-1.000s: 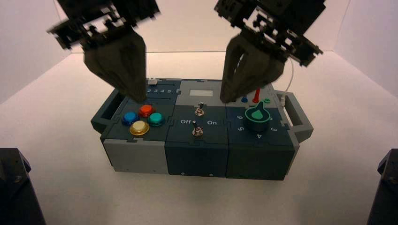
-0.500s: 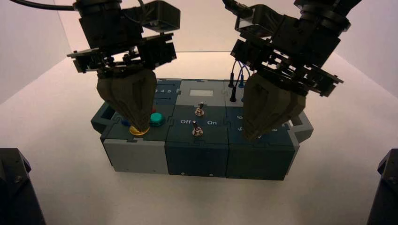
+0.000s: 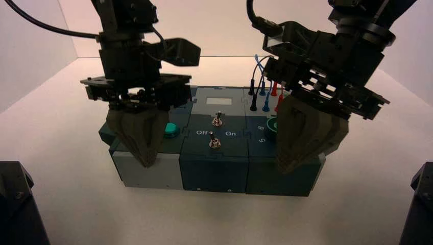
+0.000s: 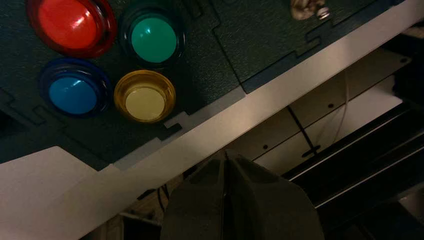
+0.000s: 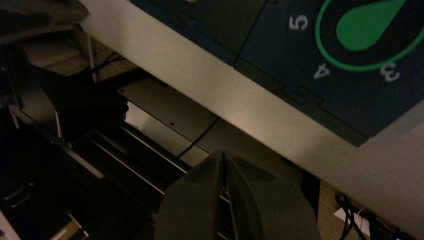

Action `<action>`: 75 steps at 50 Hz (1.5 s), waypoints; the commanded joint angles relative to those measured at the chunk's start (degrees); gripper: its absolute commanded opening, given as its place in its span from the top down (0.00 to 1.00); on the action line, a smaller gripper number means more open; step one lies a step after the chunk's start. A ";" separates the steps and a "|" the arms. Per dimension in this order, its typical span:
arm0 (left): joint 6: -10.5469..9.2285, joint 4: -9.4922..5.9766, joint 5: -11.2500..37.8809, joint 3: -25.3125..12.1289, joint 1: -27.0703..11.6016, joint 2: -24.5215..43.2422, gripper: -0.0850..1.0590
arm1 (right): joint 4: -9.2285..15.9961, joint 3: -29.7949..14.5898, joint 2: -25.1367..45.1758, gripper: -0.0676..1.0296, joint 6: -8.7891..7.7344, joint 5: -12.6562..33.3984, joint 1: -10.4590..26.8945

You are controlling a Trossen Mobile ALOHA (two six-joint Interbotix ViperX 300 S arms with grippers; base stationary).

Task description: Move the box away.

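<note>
Box (image 3: 215, 171) within reach; left gripper (image 3: 147, 164), right gripper (image 3: 285, 169) in front of near side, fingers together. Positioning step, apparently; next: lower, push away.

Box (image 3: 214, 173): on the tabletop (image 3: 214, 217), between its left and right edges.
Buttons (image 4: 145, 104): on the box's left part.
Switches (image 3: 215, 144): on its middle.
Dial (image 3: 271, 128): on its right part.
Wires (image 3: 265, 76): behind the dial.
</note>
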 commanded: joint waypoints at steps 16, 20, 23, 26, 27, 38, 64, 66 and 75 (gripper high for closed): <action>0.97 0.62 -0.97 -3.16 -0.18 3.16 0.95 | 0.18 -2.81 0.00 0.96 -0.09 -0.26 0.18; 0.97 0.70 -0.88 -2.99 -0.18 3.25 0.95 | -0.53 -2.72 0.70 0.96 -0.09 2.20 0.09; 0.97 0.88 -0.88 -2.99 -0.18 3.16 0.95 | -1.76 -3.16 1.85 0.96 0.00 3.96 -0.35; 1.05 0.97 -0.88 -2.99 -0.18 3.16 0.95 | -2.55 -4.04 3.60 0.96 0.00 5.19 -0.70; 1.05 0.97 -0.88 -2.90 -0.18 3.16 0.95 | -2.72 -4.48 4.57 0.96 0.00 5.80 -0.62; 1.14 1.49 -1.23 -2.72 -0.18 3.16 0.95 | -3.08 -7.21 13.18 0.96 -1.05 6.33 -0.26; 1.14 4.48 -3.87 -2.64 0.70 5.27 0.95 | -6.77 -8.26 19.69 0.96 -0.62 -0.79 -2.55; 1.14 4.66 -3.96 -2.64 0.70 5.54 0.95 | -7.12 -8.17 19.86 0.96 -0.62 -1.14 -3.43; 1.14 6.59 -4.39 -2.99 1.93 6.42 0.95 | -9.23 -8.09 20.39 0.96 -0.62 -2.46 -6.68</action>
